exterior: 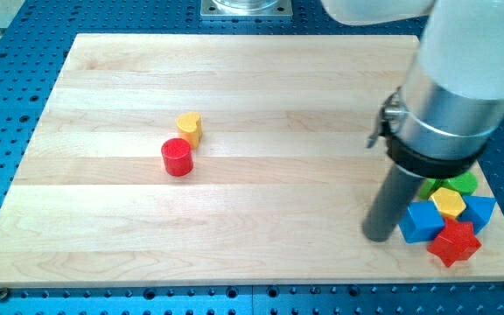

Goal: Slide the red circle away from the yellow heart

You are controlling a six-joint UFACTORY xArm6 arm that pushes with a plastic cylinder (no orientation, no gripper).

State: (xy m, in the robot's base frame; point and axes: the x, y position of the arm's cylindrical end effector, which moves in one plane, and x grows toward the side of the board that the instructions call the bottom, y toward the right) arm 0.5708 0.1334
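Observation:
The red circle (177,157) stands on the wooden board (234,87) at the view's centre left. The yellow heart (190,128) sits just above and to the right of it, almost touching. My tip (378,234) rests on the board at the view's lower right, far to the right of both blocks. It is right beside a cluster of other blocks.
At the lower right a cluster holds a blue block (420,222), a red star (454,243), a yellow hexagon (448,203), a blue triangle-like block (480,211) and a green block (460,184). The arm's wide body (453,96) hangs over the board's right side.

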